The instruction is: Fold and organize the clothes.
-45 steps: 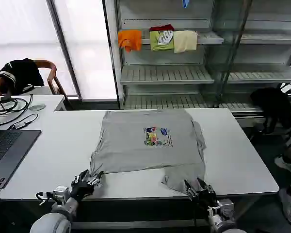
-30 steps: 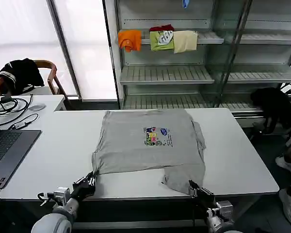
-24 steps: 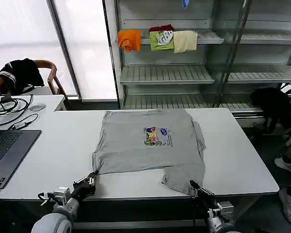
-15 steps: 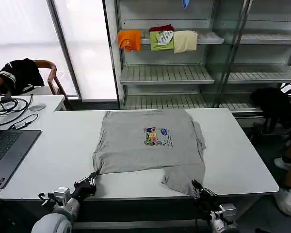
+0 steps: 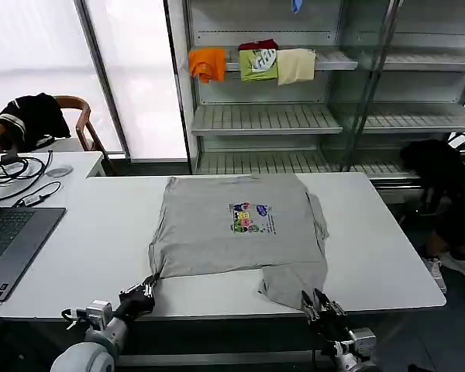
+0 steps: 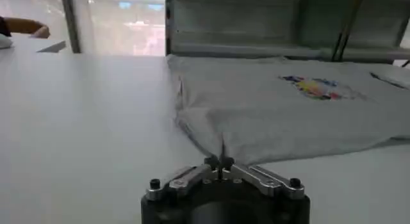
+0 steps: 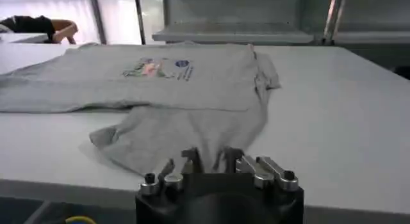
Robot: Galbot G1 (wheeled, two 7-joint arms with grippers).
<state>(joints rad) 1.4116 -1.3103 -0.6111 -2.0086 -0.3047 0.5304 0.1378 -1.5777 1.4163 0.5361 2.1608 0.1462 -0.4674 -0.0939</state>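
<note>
A light grey short-sleeved shirt (image 5: 232,232) lies spread flat on the white table (image 5: 85,232), its small multicoloured print facing up. Its near right part is rumpled. My left gripper (image 5: 147,287) is at the table's near edge, shut on the shirt's near left corner. In the left wrist view the cloth (image 6: 288,110) runs down to a point at the closed fingertips of that gripper (image 6: 220,161). My right gripper (image 5: 318,298) is shut at the near edge, on the rumpled part. In the right wrist view the shirt (image 7: 192,84) lies right ahead of its gripper (image 7: 211,156), with the rumpled edge held.
A laptop (image 5: 8,240) and cables (image 5: 15,170) sit on the table to the left. Behind the table a metal shelf (image 5: 263,120) holds orange, green and cream folded garments (image 5: 252,62). A black garment (image 5: 31,116) hangs on a chair at far left.
The left gripper's fingers, spread at the shirt's corner before, have closed. Both grippers have barely moved. The shirt has hardly moved.
</note>
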